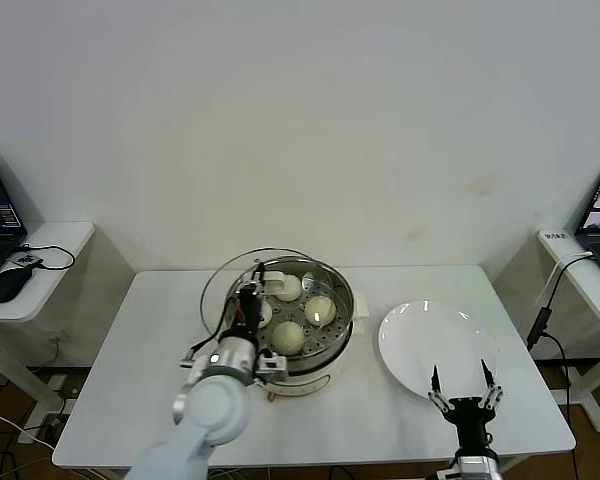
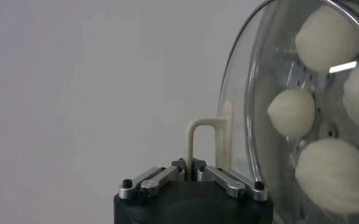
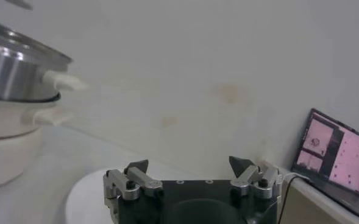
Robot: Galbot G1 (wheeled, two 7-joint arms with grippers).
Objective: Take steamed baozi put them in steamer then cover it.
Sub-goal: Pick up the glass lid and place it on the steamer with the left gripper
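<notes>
Four steamed baozi (image 1: 289, 337) lie on the perforated tray inside the steamer (image 1: 340, 345), which stands near the middle of the white bench (image 1: 150, 380). The glass cover (image 1: 220, 285) is held tilted over the steamer's left side, not yet seated on it, and the left gripper (image 2: 191, 165) has its jaws pressed together on the cover's cream-white handle (image 2: 205, 141). The right gripper (image 1: 462, 394) waits low at the front edge of the bench, just beside the empty white plate (image 1: 420, 340), with its jaws spread wide and holding nothing.
</notes>
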